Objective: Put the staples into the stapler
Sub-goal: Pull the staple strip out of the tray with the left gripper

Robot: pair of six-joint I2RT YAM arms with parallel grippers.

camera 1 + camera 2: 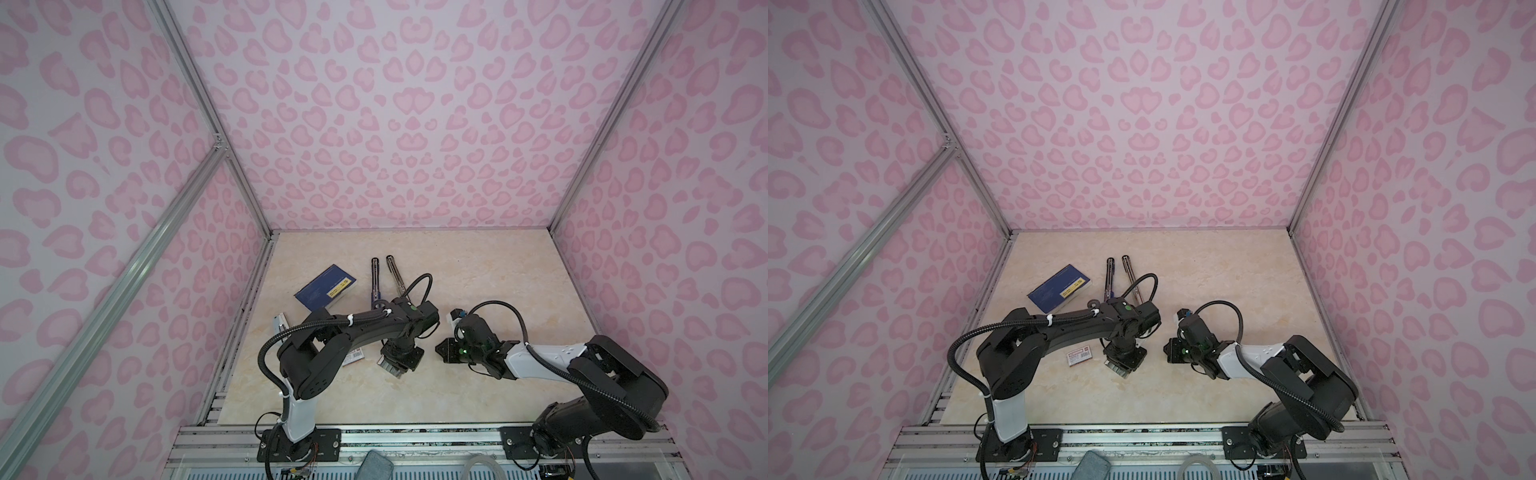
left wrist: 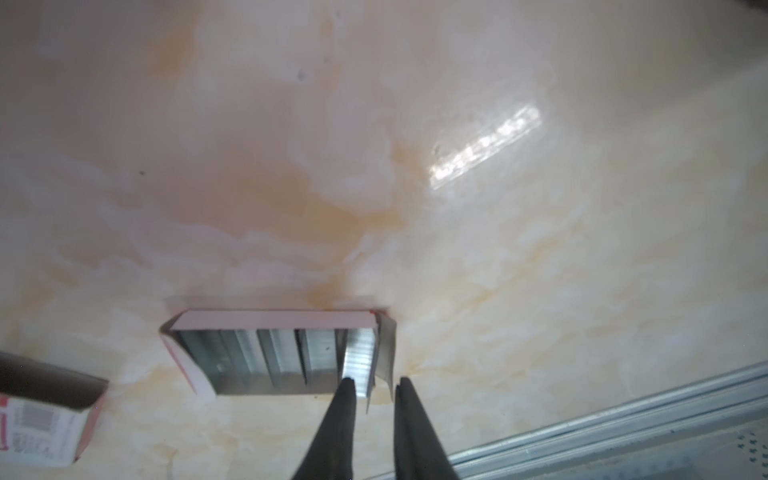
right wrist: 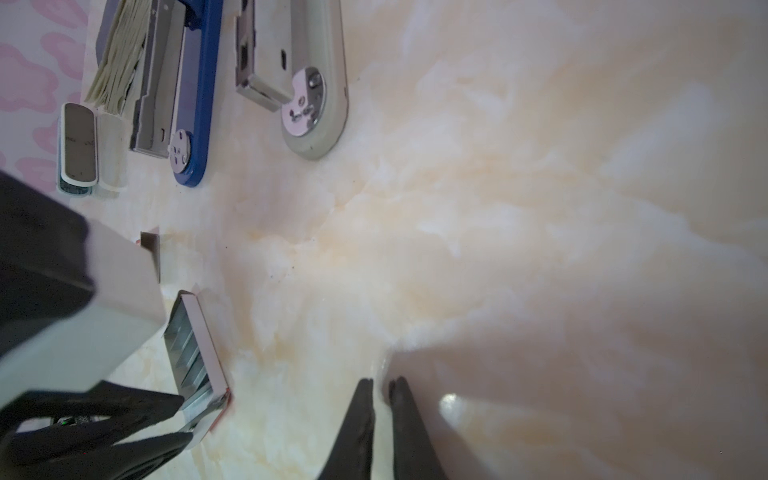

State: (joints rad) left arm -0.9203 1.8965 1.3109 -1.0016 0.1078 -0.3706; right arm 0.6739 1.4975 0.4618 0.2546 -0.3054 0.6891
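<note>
Desk (image 2: 374, 145) carries white tray (image 2: 270, 319) of staples (image 2: 291, 353): we note left claw (image 2: 374, 384) part open at its end strip (sleeve (image 2: 41, 428) just beside), right claw (image 3: 380, 384) closed, empty.

Both top views are looking steeply down from high above the near edge, taking in the whole table (image 1: 478, 270). Each wrist camera is hovering close over that table at a slant, both catching the staples (image 2: 274, 353).
</note>
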